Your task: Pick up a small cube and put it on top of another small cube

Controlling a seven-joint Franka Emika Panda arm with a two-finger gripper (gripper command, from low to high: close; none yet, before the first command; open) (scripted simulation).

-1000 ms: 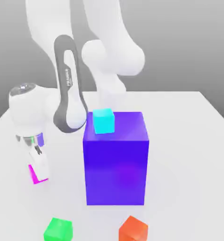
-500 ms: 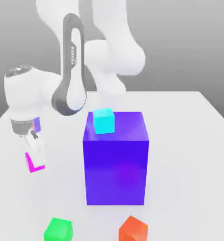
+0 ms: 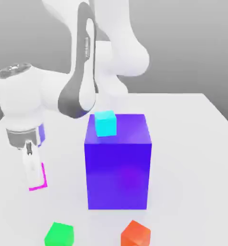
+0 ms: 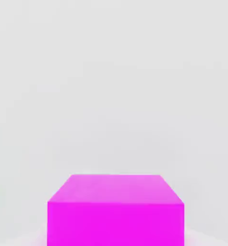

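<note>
The small cube [image 3: 44, 177] is magenta and sits between the white fingers of my gripper [image 3: 36, 181], which is shut on it at the exterior view's left, above the white table. The same small cube [image 4: 115, 211] looms close in the hand view with bare table behind it. The other small cube [image 3: 59, 234], bright green, rests on the table near the front edge, below and a little right of my gripper in the exterior view, apart from it.
A big blue block [image 3: 118, 163] stands mid-table with a cyan small cube [image 3: 106, 123] on its top corner. An orange-red small cube [image 3: 136, 234] lies in front of the block, right of the green one. The white table [image 3: 192, 158] stretches to the right.
The hand has risen and shifted toward the exterior view's left, with the magenta cube going along in the shut fingers. The other cubes and the block have not moved.
</note>
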